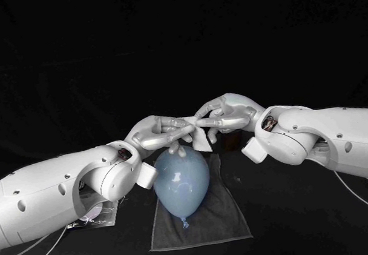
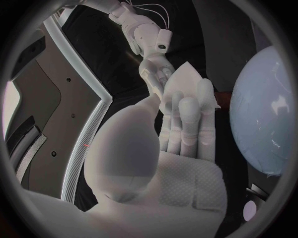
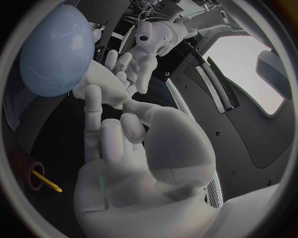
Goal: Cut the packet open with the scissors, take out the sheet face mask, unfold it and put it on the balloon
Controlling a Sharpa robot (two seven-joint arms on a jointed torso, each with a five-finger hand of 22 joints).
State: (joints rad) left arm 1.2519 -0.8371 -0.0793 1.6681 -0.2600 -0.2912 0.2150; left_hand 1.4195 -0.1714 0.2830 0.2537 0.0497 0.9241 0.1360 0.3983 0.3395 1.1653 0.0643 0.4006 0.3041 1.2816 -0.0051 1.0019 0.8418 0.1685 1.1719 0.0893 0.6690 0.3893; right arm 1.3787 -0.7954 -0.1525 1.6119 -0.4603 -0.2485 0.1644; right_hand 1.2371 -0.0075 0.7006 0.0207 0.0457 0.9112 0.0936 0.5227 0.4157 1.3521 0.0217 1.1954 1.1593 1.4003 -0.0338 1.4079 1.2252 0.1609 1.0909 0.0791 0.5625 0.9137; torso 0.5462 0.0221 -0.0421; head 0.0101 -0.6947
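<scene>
A pale blue balloon [image 1: 182, 176] lies on a grey towel [image 1: 224, 221] in the middle of the table. Just above its far end my two hands meet. My left hand [image 1: 158, 132] and my right hand [image 1: 226, 114] both pinch the folded white sheet mask [image 1: 199, 139], which hangs between them. In the left wrist view the mask [image 2: 186, 87] lies against my left hand's fingers [image 2: 186, 124], and my right hand [image 2: 155, 64] grips its edge on the side away from the balloon [image 2: 263, 114]. The right wrist view shows my right hand [image 3: 118, 144] reaching to the left hand [image 3: 139, 59] near the balloon [image 3: 56, 49].
The glossy packet [image 1: 96, 214] lies on the table at the left, partly under my left forearm. A yellow-handled object [image 3: 48, 184] stands in a reddish cup below my right hand. The towel reaches toward the table's near edge.
</scene>
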